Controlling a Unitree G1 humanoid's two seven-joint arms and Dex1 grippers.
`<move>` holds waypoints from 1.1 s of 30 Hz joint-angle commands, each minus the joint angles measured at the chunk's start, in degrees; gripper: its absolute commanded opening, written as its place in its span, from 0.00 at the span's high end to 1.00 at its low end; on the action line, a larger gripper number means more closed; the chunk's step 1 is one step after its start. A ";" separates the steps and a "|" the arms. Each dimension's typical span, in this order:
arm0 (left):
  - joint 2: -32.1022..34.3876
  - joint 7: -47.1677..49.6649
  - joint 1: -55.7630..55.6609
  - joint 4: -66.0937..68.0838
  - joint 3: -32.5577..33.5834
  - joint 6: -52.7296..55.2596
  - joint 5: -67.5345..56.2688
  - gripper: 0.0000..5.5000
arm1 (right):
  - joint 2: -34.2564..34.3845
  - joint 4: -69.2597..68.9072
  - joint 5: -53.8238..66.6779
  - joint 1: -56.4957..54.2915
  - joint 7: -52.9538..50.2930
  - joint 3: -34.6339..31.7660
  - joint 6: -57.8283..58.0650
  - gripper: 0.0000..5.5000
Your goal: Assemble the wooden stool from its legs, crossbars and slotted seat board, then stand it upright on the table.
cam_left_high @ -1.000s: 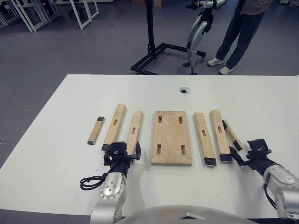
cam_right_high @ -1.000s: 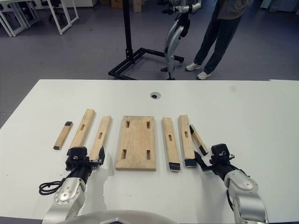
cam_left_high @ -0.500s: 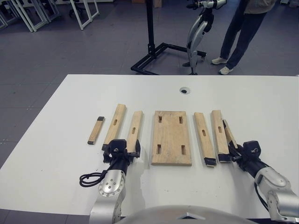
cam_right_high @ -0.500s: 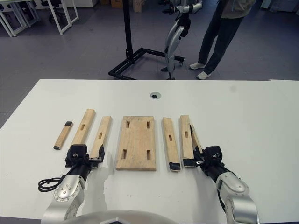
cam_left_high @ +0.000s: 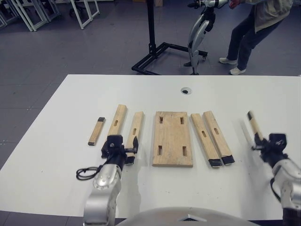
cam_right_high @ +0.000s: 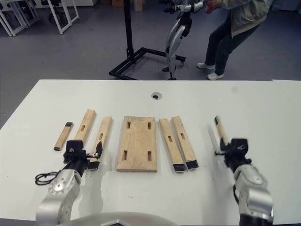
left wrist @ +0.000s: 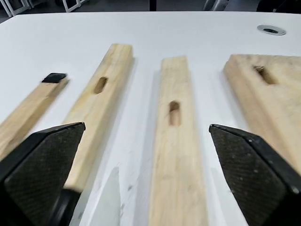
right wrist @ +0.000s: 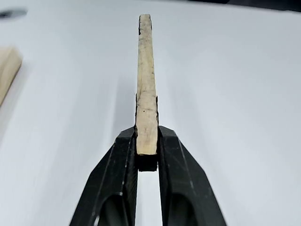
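The slotted seat board (cam_left_high: 172, 138) lies flat mid-table. Left of it lie two slotted legs (cam_left_high: 116, 123) (cam_left_high: 134, 130) and a short crossbar (cam_left_high: 96, 131). Two more legs (cam_left_high: 203, 139) (cam_left_high: 217, 136) lie right of the board. My left gripper (cam_left_high: 122, 149) is open, its fingers straddling the near end of the inner left leg (left wrist: 175, 141). My right gripper (cam_left_high: 261, 143) is at the table's right, shut on the near end of a thin crossbar (right wrist: 146, 70) that points away from me, off the table.
A round cable hole (cam_left_high: 186, 91) sits in the white table (cam_left_high: 56, 155) behind the board. A black cable (cam_left_high: 84, 173) loops beside my left arm. Bare table lies to the far right and along the front edge.
My right gripper lifted the thin crossbar away from the right legs and carried it rightward. Those two legs shifted slightly left. My left gripper advanced over the inner left leg's near end.
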 commanded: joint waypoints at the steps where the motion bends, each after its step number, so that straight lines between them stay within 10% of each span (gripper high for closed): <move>1: 7.74 -15.80 -20.72 4.83 8.18 9.88 -18.24 0.11 | -0.10 -9.41 9.83 -16.51 0.42 1.71 8.80 0.92; 10: 10.90 -25.86 -45.57 22.37 23.71 32.76 -68.97 0.11 | 8.76 -17.35 37.83 -27.99 8.84 12.24 24.23 0.92; 25: 13.89 -20.82 -45.59 28.37 20.23 29.62 -75.23 0.11 | 7.00 -22.54 47.31 -22.72 12.66 20.07 27.63 0.92; 33: 15.66 -20.34 -44.66 30.46 21.02 29.29 -80.00 0.38 | 6.82 -22.24 45.82 -20.01 12.99 21.96 25.82 0.92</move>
